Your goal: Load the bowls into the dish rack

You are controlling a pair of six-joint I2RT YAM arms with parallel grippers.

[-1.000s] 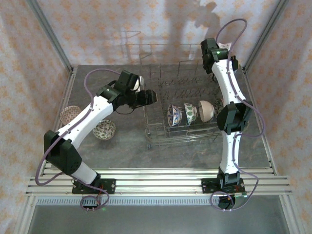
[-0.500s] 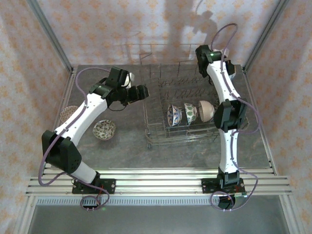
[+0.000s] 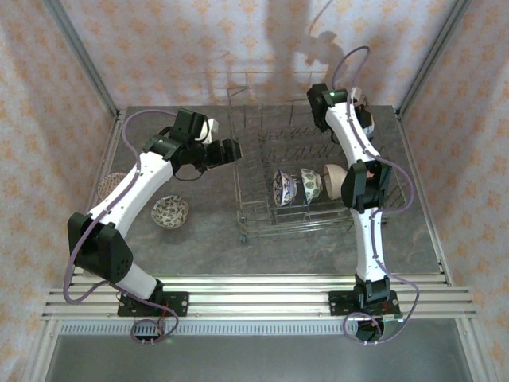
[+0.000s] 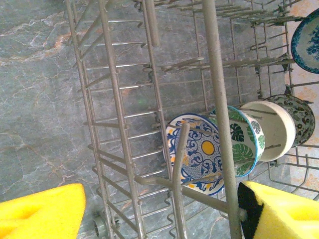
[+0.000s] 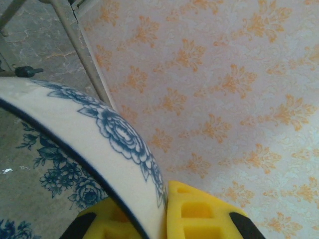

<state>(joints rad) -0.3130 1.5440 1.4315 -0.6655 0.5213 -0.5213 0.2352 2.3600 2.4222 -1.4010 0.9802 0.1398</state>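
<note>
The dish rack stands on the table's right half. Three bowls stand on edge in its front row: blue-and-yellow, green-leaf and cream. Right of the cream one sits a dark green floral bowl. My right gripper is over the rack's back right corner, shut on the rim of a white bowl with blue flowers. My left gripper hangs open beside the rack's left side, nothing between its fingers.
A green floral bowl lies on the table left of the rack. A pinkish bowl sits at the left edge, partly under my left arm. Patterned walls close in the table on three sides.
My right arm has swung left along the back of the rack with its bowl. My left gripper drew back left from the rack, then held still.
</note>
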